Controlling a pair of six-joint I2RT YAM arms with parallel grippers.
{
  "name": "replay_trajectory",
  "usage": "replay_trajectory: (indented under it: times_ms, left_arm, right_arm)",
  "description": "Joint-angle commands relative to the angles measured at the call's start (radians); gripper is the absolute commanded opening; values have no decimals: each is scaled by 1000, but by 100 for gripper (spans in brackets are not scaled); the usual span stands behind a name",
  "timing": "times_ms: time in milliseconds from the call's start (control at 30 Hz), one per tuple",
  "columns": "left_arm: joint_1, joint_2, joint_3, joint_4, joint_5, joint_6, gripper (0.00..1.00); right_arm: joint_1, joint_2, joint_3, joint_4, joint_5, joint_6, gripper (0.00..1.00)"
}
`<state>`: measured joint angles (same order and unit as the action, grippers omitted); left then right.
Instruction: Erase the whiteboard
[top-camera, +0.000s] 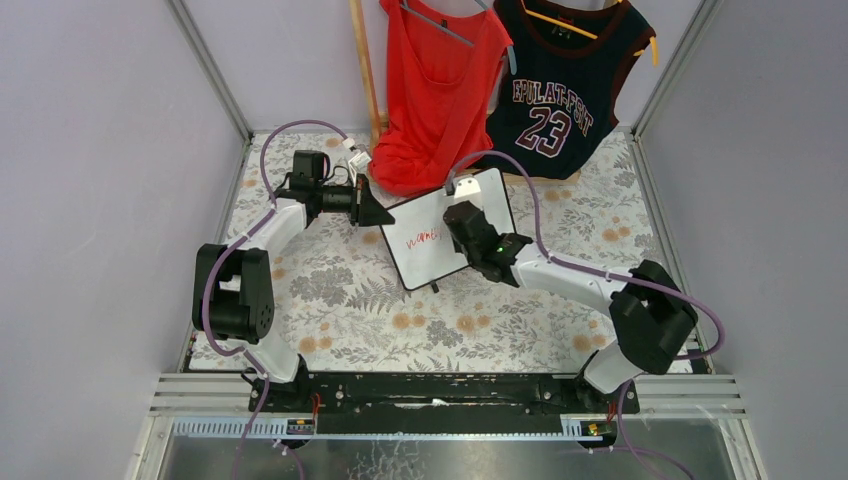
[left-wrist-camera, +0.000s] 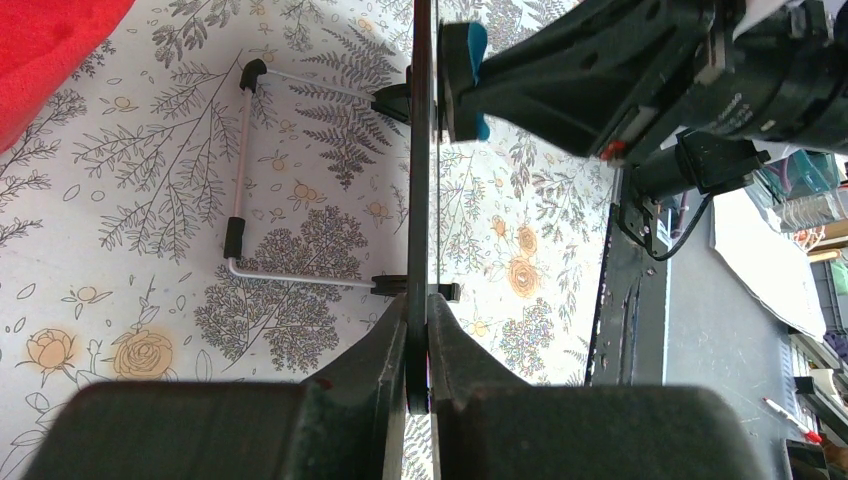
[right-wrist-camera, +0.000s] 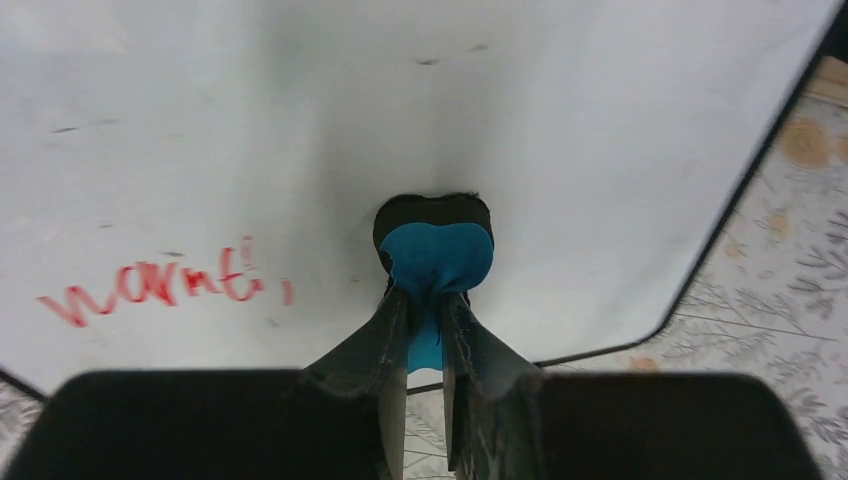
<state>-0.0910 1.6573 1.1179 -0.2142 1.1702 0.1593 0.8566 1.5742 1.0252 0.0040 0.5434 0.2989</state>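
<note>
The right gripper (right-wrist-camera: 425, 305) pinches a soft blue eraser (right-wrist-camera: 437, 255), its dark fuzzy face pressed flat on the smooth whiteboard (right-wrist-camera: 600, 130), right of the red scribble (right-wrist-camera: 160, 285). The left gripper (left-wrist-camera: 418, 310) clamps the board's thin black left edge, mid-table on the floral cloth (top-camera: 330, 290).

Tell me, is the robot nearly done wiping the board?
Not yet. Done: the left gripper has the whiteboard clamped by its edge, propped up. In hand: the right gripper holds the blue eraser against the board. To do: the red writing is unwiped, off to the eraser's side.
</note>
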Motion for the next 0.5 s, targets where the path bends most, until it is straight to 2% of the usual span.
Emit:
replay_trajectory:
  times_ms: [0,267,467]
  left_arm:
    - [-15,-9,5,-55,-47,53,0]
    - [-16,-10,5,-54,-46,52,0]
    - [-16,-11,5,-54,-48,52,0]
  right_arm:
    - [-32,-77,-29,0,61,-25,0]
    - [-16,-52,-29,42,-51,4,0]
    - [76,45,29,85,-63,15,0]
